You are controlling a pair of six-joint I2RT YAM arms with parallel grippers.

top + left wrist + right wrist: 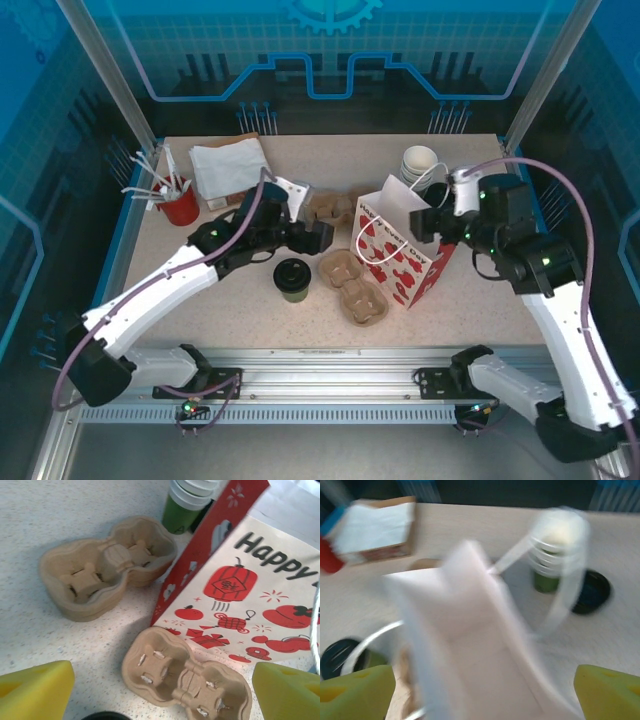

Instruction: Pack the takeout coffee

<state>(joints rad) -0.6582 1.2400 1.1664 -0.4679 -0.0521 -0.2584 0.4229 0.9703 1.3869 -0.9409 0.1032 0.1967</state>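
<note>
Right tool [422,224] spread, over bag [400,262] rim

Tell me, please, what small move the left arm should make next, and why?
Probably draw the left fingers back and down around the coffee. They are open with nothing between them, the lidded cup stands upright and untouched just short of them on the near side, and the bag is open in front of the right fingers, ready to take it.

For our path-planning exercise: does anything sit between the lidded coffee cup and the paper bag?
Yes. A pulp cup carrier lies flat between the takeout coffee and the paper bag, near the bag's base.
</note>
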